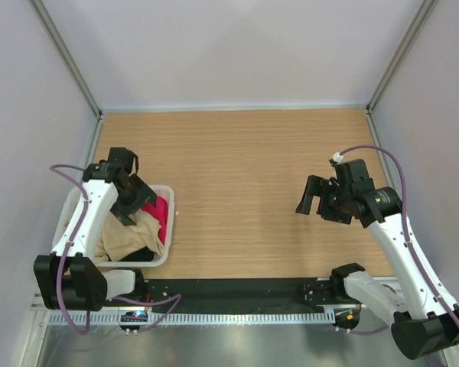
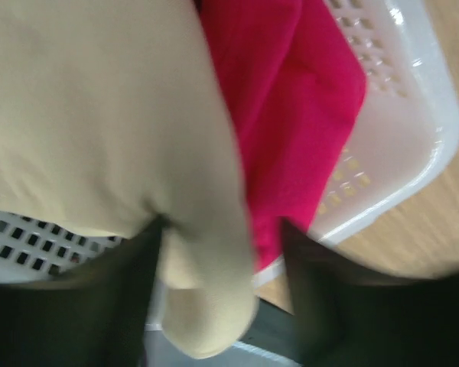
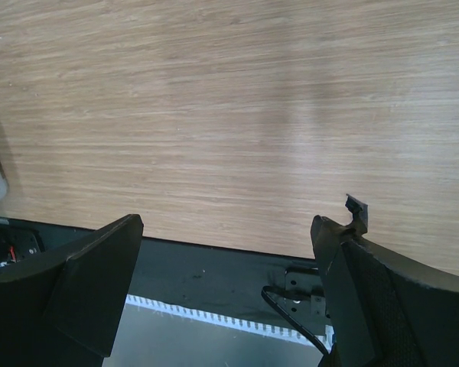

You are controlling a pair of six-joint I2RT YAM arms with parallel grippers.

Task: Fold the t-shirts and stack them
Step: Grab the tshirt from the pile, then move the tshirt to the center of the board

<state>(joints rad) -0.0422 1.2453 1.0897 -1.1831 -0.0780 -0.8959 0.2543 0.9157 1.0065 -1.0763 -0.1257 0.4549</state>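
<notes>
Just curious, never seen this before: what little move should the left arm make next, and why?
Probably lift the tan shirt clear of the basket: a fold of it sits between the fingers of the left gripper, and folding needs the flat table.

I see the wooden table (image 1: 237, 168) carrying one white slotted basket (image 1: 170, 233), directly beneath my left gripper (image 1: 135, 202) and well off to the left of my right gripper (image 1: 315, 206).
</notes>
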